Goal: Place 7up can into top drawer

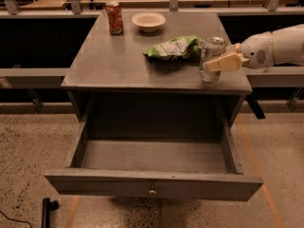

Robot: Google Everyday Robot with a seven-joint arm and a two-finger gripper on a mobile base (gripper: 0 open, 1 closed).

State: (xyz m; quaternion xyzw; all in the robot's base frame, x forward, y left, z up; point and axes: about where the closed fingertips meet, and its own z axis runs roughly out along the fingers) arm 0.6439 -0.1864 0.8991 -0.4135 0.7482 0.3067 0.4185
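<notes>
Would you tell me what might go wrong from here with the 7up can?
The 7up can stands near the table's front right edge with the gripper at it; a nudge might tip it into the open top drawer. The green chip bag lies right beside it and might get dragged along.
</notes>
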